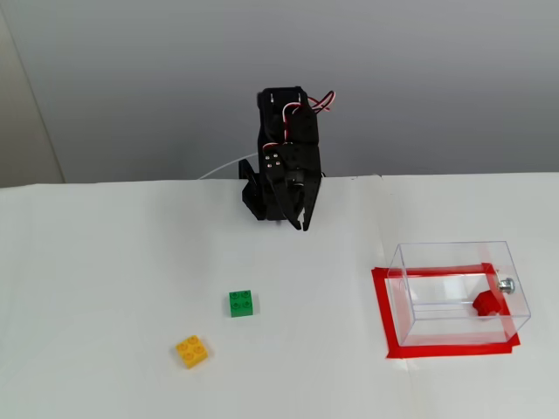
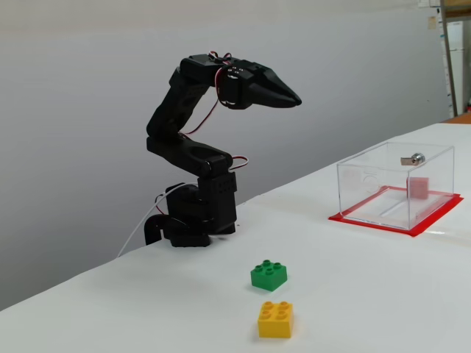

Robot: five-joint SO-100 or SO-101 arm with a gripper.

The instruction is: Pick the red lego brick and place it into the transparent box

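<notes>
The red lego brick (image 1: 486, 303) is seen lying inside the transparent box (image 1: 437, 262), down in the near right corner as the higher fixed view shows it, just beside the small silver knob (image 1: 506, 285). In the lower fixed view the brick (image 2: 418, 187) is seen pale through the clear wall, on the floor of the box (image 2: 368, 184). So the job looks done, and no grab seems to be needed now. The gripper (image 1: 303, 223) is held folded in close over the arm's base (image 1: 262, 201), far back on the table (image 1: 105, 288), and well apart from the box. Nothing is held in it. The fingers seem to be close together with only a thin gap, and in the lower fixed view the gripper (image 2: 293, 101) is seen as one shut point, aimed to the right toward the box. From the gripper, the brick lies to the right and nearer, and the box's long side is laid left to right in the higher fixed view. The box sits on a red tape outline (image 1: 384, 314). A green brick (image 1: 242, 303) and a yellow-orange brick (image 1: 192, 351) are left on the near left part of the table, a little apart from each other and well apart from the box. Plenty of bare table is left between the arm and the box, so room for moving is wide.
</notes>
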